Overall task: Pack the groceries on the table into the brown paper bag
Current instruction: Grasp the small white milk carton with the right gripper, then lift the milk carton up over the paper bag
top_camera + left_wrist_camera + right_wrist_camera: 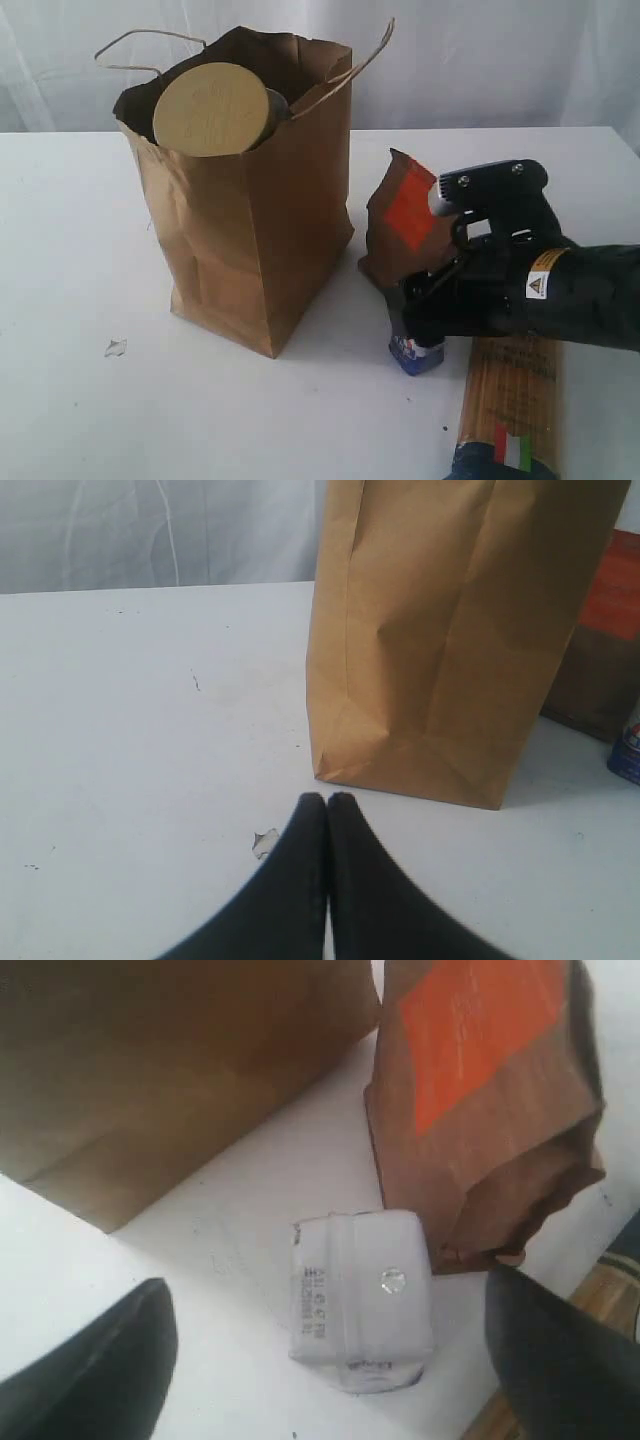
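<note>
The right arm's black two-fingered tool is spread wide, one finger on each side of the small white-and-blue cardboard carton. There are clear gaps on both sides and nothing is pinched. The carton stands on the plain white surface, and in the exterior view the tool hangs low over it, hiding most of it. Just beside the carton, touching or nearly so, stands the brown paper pouch with an orange-red label, leaning a little. Further out, the long clear pack of spaghetti lies flat, partly under the right arm. The tall creased brown kraft paper bag stands upright and open near the pouch. The round tan lid of a clear jar shows tilted in its mouth, and something grey behind it is too hidden to name.

The left arm's tool has its fingers pressed together and holds nothing. It is held back from the bag's base and a small scrap of paper, out of the exterior view.

The step in hand looks like the grasp of the carton. The next move calls for closing on its sides without nudging the pouch. The carton must then be lifted clear of the bag's rim and handles and lowered into the room beside the jar. The pouch and spaghetti are not yet packed.
</note>
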Controlling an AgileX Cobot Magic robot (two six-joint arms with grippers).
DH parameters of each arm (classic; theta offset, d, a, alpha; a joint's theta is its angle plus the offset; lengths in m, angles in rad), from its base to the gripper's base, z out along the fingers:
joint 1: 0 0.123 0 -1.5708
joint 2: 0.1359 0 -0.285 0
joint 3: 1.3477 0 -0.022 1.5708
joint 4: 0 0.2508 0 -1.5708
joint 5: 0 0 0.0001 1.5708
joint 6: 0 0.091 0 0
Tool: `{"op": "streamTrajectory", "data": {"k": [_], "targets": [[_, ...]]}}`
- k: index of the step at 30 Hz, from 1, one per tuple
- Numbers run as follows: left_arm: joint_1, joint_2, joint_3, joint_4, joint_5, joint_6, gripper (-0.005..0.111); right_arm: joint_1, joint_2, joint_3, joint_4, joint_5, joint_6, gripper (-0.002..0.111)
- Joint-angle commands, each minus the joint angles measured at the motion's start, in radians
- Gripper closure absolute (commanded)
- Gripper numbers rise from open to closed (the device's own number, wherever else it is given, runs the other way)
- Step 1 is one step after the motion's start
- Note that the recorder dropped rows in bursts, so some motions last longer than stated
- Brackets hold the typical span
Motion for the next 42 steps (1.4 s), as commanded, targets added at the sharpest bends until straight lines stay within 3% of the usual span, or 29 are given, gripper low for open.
{"op": "streamTrajectory", "data": {"k": [1, 7, 10, 18, 22, 34, 42], "targets": [[0.002, -0.004, 0.003, 0.001, 0.000, 0.000, 0.107, -0.004, 0.058, 0.003, 0.005, -0.030, 0.005, 0.030], [0.002, -0.004, 0.003, 0.001, 0.000, 0.000, 0.107, -0.004, 0.146, -0.009, 0.003, -0.093, 0.005, 0.032], [0.002, -0.004, 0.003, 0.001, 0.000, 0.000, 0.107, -0.004, 0.194, -0.025, 0.003, -0.105, -0.023, 0.040], [0.002, -0.004, 0.003, 0.001, 0.000, 0.000, 0.107, -0.004, 0.215, -0.025, 0.003, -0.141, -0.025, 0.090], [0.002, -0.004, 0.003, 0.001, 0.000, 0.000, 0.107, 0.000, 0.167, -0.025, 0.003, -0.087, -0.025, 0.107], [0.002, -0.004, 0.003, 0.001, 0.000, 0.000, 0.107, 0.000, -0.182, -0.072, 0.003, 0.123, -0.096, 0.108], [0.002, -0.004, 0.003, 0.001, 0.000, 0.000, 0.107, 0.000, -0.344, -0.345, 0.009, 0.164, -0.164, 0.108]]}}
